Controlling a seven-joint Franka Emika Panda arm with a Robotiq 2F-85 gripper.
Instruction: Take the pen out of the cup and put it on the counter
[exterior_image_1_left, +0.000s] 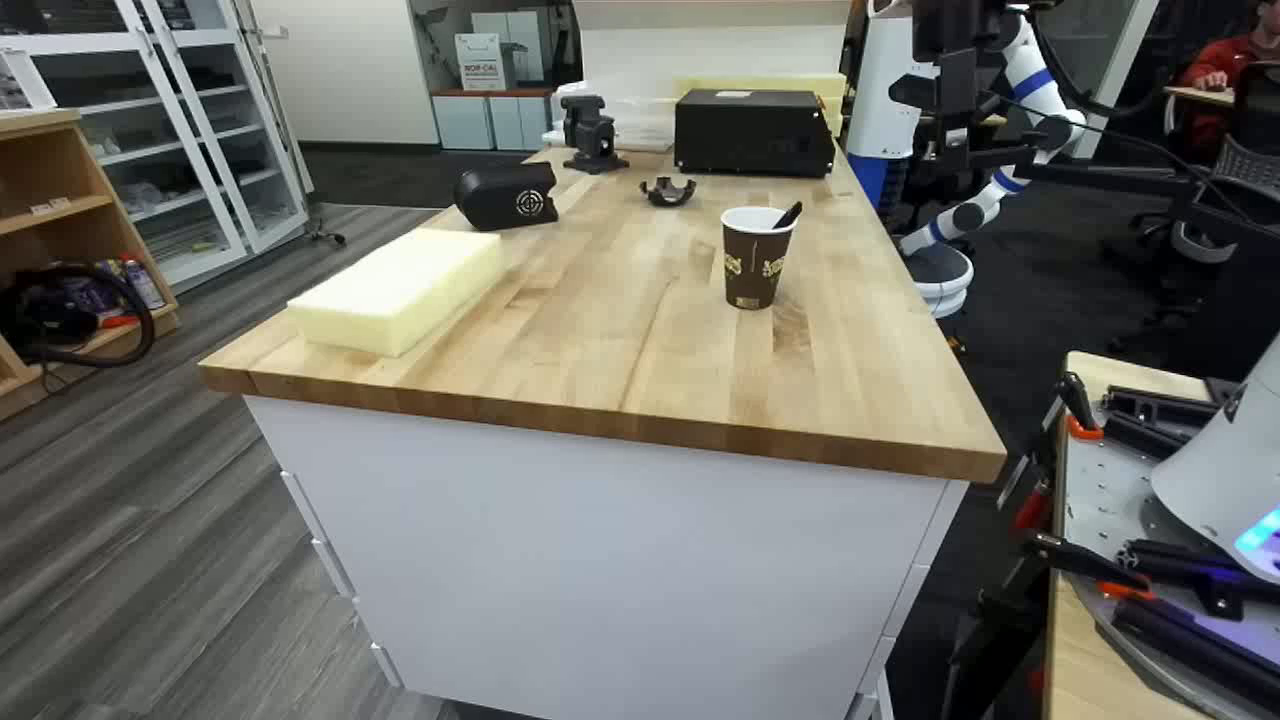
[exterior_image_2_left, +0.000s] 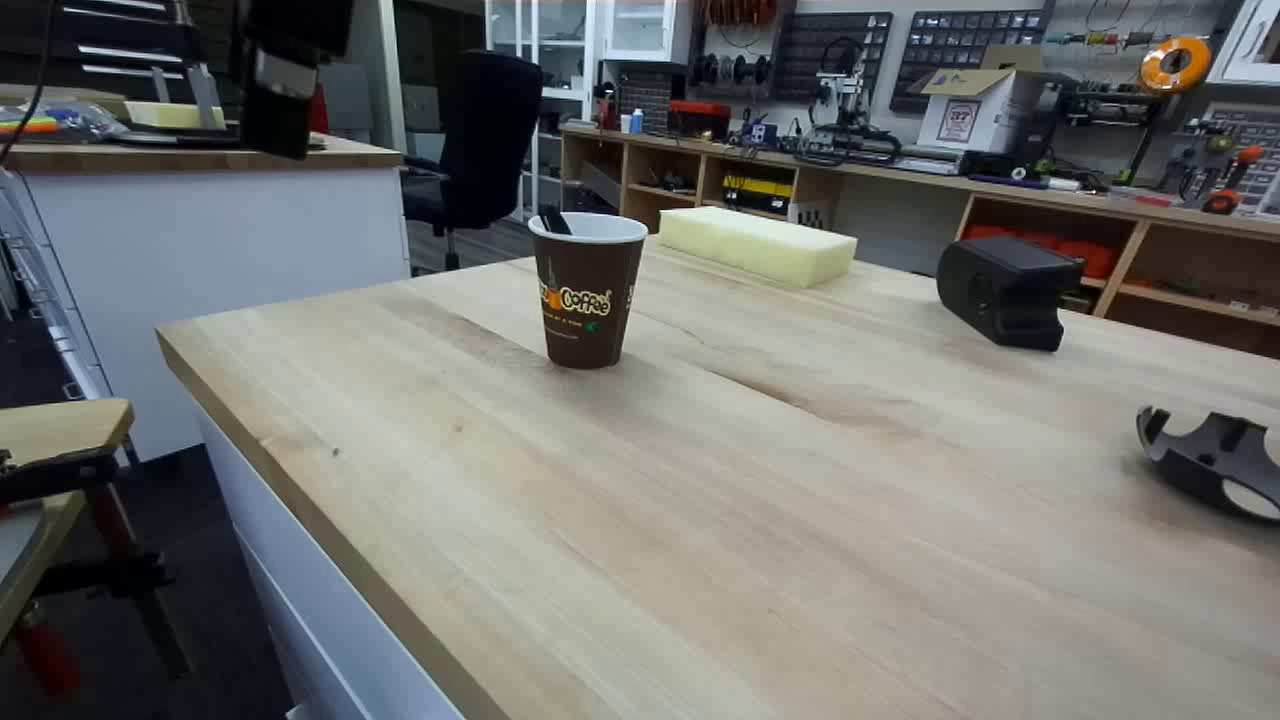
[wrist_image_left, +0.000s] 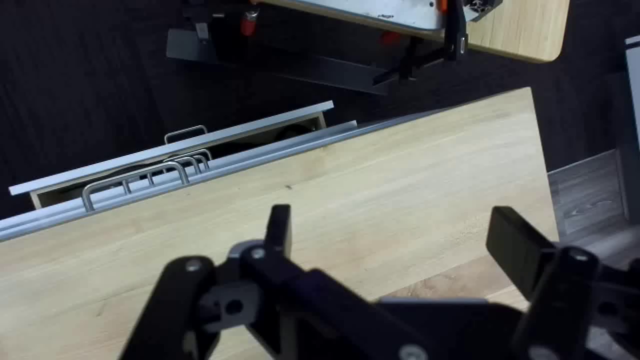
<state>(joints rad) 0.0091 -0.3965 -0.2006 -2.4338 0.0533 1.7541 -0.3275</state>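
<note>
Butcher-block counter (exterior_image_1_left: 600, 340), tapered brown paper cup (exterior_image_1_left: 752, 258), dark pen (exterior_image_1_left: 789, 215) tilted inside

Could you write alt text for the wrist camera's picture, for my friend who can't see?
The robot's dark hand, open and holding nothing, is seen against a light wooden counter below. Along one long edge, a drawer stands partly open, with dark floor and part of another wooden tabletop beyond.

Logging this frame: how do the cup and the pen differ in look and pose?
The cup is brown with printed designs; the pen looks black. The cup stands upright on the counter; the pen leans in it, one end sticking out. Neither is in the open claw.
</note>
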